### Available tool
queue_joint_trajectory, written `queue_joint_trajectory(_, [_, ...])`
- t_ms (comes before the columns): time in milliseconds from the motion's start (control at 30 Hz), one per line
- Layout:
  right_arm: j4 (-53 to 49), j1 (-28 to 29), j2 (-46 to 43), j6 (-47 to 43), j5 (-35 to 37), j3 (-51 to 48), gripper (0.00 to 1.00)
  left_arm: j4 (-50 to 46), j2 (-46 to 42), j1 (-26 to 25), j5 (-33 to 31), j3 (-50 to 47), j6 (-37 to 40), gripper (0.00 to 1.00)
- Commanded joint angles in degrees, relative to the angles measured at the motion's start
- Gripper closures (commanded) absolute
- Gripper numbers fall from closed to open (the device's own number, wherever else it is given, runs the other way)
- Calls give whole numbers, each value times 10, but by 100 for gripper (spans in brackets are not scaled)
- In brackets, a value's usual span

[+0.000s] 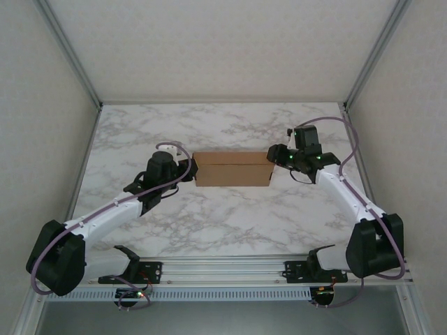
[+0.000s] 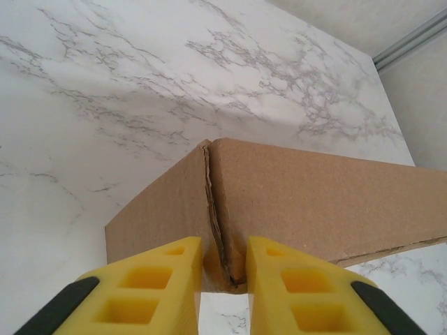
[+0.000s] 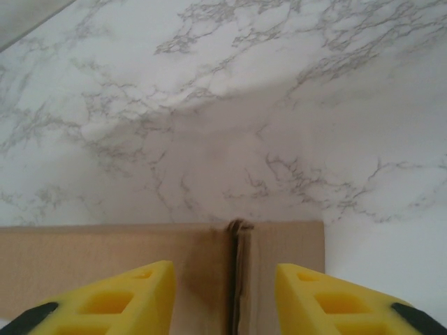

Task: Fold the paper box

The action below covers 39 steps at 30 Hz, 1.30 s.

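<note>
the paper box (image 1: 232, 169) lies in the middle of the table (image 1: 230, 223), between the two arms. it is plain brown cardboard, dull and a little rough, with tiny specks in it. from above it looks like a long, low block with straight sides. a thin line runs along its top from end to end. its long side goes left to right across the table, and one short end faces each gripper.

the left gripper (image 1: 191, 167) is at the left end of the box. in the left wrist view its two fingers (image 2: 150, 279) are chunky yellow blocks with square hollows and black backs. they sit close together on a corner of the box, where two brown faces meet at a ragged fold (image 2: 209, 209). the cardboard fills the small gap between them, so this gripper is still closing on the box.

the right gripper (image 1: 274, 158) is at the right end of the box. in the right wrist view its yellow fingers (image 3: 140, 293) are spread wide and squeeze nothing. the box lies low between them, and a dark seam (image 3: 234, 279) runs up its middle.

the table is smooth and white like stone, with thin grey wiggly lines. the arms are white and black, with thin purple cables (image 1: 169, 144).
</note>
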Motion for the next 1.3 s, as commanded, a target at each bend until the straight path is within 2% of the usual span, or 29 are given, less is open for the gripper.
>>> queue_joint_trajectory(0, [-36,4,-12,-2,-4,-6,59,-75,20,-3,5,-8,10,77])
queue_joint_trajectory(233, [-15,4,-7,12,-31,-41,69,-75,23,-5,6,-9,11,77])
queue_joint_trajectory(367, [9,6,-16,23,-45,-80,82,-77,13,-13,7,-15,8,81])
queue_joint_trajectory(433, [21,13,-34,26,-46,-102,84,-82,-1,-23,4,-19,8,83])
queue_joint_trajectory(733, [12,78,-153,29,26,-177,86,-120,-90,-59,-9,-61,-36,87])
queue_joint_trajectory(1000, [-10,151,-249,75,79,-257,87,-184,-169,-92,-12,-102,-92,89])
queue_joint_trajectory(1267, [-11,191,-273,108,98,-306,83,-174,-189,-104,-2,-165,-134,85])
